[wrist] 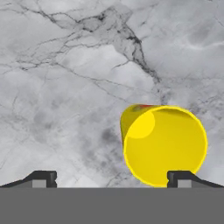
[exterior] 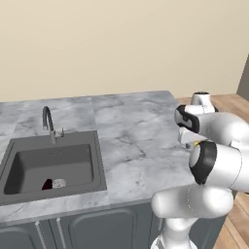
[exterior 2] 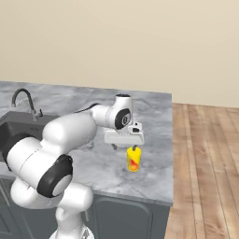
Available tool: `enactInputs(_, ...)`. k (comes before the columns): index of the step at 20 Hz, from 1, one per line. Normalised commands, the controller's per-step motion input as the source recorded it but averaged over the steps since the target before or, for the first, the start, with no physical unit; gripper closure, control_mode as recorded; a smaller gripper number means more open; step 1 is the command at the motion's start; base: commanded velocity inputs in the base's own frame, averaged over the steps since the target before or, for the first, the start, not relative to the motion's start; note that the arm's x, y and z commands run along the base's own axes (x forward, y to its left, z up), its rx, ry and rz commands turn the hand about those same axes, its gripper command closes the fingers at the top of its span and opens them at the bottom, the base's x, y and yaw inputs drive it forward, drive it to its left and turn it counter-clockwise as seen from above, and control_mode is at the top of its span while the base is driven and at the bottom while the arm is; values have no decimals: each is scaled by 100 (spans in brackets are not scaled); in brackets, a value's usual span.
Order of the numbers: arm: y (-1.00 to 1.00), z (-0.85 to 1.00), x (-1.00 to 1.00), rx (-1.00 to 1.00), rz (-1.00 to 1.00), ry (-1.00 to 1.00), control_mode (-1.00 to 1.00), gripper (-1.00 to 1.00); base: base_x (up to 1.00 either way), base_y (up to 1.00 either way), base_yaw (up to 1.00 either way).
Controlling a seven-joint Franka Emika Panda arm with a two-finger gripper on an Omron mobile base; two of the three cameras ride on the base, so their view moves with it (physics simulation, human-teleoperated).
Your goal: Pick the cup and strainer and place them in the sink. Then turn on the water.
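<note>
Left base view: the white arm rises from the near right, folds at a dark elbow joint and reaches away over the right end of the marble counter [exterior: 131, 126]. Its forearm hides the hand, and just a sliver of yellow shows beside it. The sink [exterior: 99, 160] is sunk into the counter's left part, with the dark arched tap [exterior: 48, 121] at its far rim; a small dark red and pale thing lies on the basin floor, too small to tell what it is.

Right base view: the arm bends forward from the near left, wrist turned so the hand points straight down at the counter. The gripper [exterior 2: 125, 147] hangs just above the cup [exterior 2: 133, 159], with one finger [exterior 2: 135, 146] at the cup's rim and the other to its left. The cup stands upright near the counter's right front edge, well apart from the sink, a red-orange mark on its side.

Hand view: looking down, the cup [wrist: 164, 144] sits right of centre, its mouth open toward the camera. The two fingertips [wrist: 43, 178] stand wide apart, holding nothing; the right one overlaps the cup's near rim. No writing can be read
</note>
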Motion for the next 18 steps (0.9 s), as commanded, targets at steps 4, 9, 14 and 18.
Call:
enactInputs(4, -1, -15, 0, 0, 0, 2, -100, -100, 0, 0, 0)
enactInputs(9, 0, -16, 0, 0, 0, 2, -100, -100, 0, 0, 0)
enactInputs(14, -3, -16, 4, 0, 0, 1, -100, -100, 0, 0, 0)
enactInputs(18, -6, -12, 4, 0, 0, 0, -100, -100, 0, 0, 0)
